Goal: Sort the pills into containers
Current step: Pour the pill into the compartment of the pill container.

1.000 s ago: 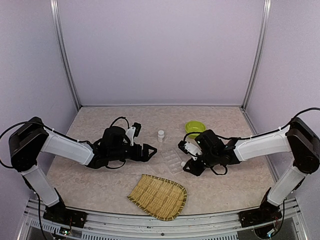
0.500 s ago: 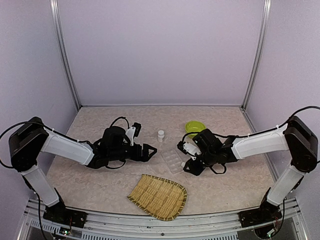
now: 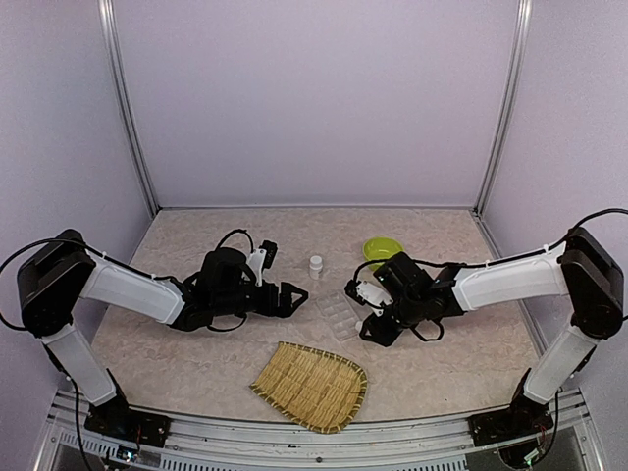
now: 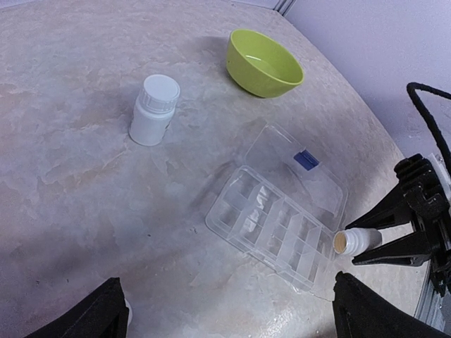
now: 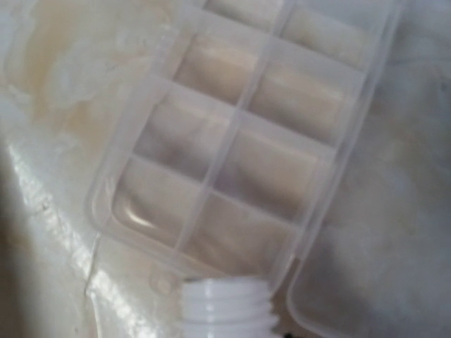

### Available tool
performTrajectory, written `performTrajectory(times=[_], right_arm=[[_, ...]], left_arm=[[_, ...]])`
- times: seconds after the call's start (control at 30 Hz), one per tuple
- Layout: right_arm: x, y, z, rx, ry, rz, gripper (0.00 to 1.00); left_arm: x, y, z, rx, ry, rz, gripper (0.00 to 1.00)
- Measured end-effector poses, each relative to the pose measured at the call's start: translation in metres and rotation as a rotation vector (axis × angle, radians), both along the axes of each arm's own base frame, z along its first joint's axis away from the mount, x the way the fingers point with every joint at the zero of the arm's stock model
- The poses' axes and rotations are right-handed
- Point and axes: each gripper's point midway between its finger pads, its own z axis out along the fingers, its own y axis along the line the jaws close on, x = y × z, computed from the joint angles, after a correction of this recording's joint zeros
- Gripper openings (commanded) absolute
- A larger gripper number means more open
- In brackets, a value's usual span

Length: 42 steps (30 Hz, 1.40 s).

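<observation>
Pouring is the step in hand, I judge. My right pincer [image 4: 352, 246] pinches an uncapped white pill bottle [image 4: 357, 241], tipped mouth-first at the clear organiser box [image 4: 271, 227] lying just ahead of its tips. I'd roll the wrist slowly and keep the mouth over one end compartment, off the rim and the open lid [image 4: 303, 165]. No pills show yet. My left pincer [image 3: 293, 296] hangs spread, the box well ahead of it. Since a second ago the right pincer has crept nearer the box, while the left is unchanged.

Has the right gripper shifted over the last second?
Yes. The right gripper has crept left, toward the organiser box, judged against the green bowl.
</observation>
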Motion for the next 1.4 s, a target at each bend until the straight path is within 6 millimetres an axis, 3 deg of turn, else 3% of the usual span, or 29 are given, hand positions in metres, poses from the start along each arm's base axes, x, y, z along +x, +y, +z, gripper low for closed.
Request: performTrajectory(times=[1.4], right_arm=[[0.0036, -0.0003, 0.0011, -0.110, 0.013, 0.022, 0.28]], left_arm=[[0.0000, 0.0003, -0.0003, 0.000, 0.001, -0.001, 0.99]])
